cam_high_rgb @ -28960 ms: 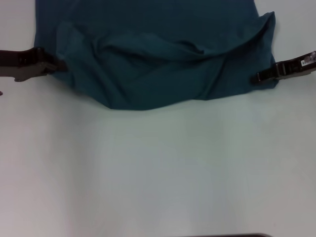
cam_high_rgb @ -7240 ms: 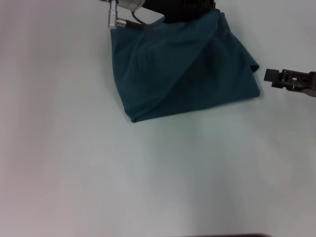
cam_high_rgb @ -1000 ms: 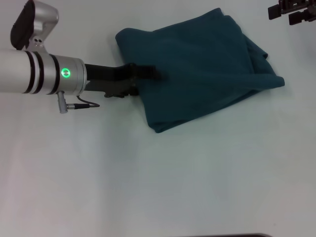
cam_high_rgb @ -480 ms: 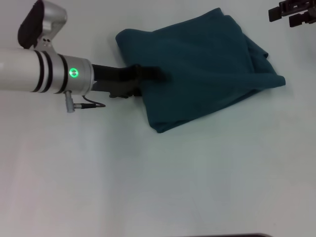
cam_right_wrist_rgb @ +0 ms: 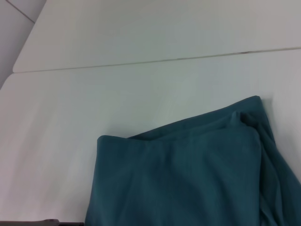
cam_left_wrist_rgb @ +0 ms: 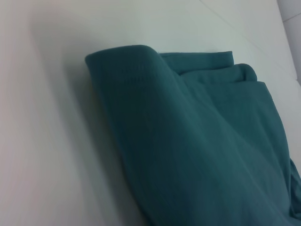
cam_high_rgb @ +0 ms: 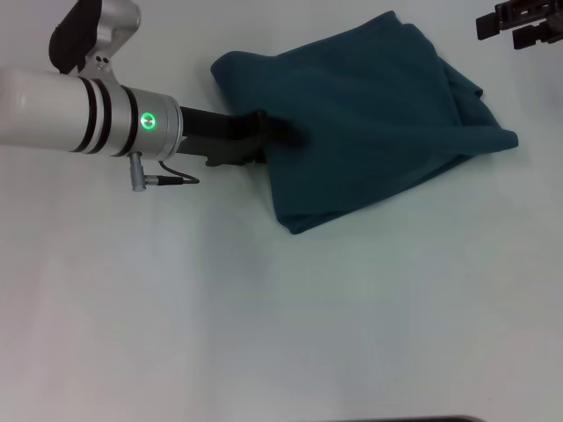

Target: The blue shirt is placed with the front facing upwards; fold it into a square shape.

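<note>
White table point(cam_high_rgb: 264, 316) fills the head view, where the folded blue shirt point(cam_high_rgb: 369, 114) has slid rightward with the left gripper point(cam_high_rgb: 280, 130), now open at its edge, squaring the bundle; the right gripper point(cam_high_rgb: 519, 22) idles far off, aperture unclear; wrist views show soft, rounded cotton folds.

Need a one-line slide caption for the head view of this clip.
Left gripper at the left edge of the folded blue shirt on the white table; right gripper apart, far right.
</note>
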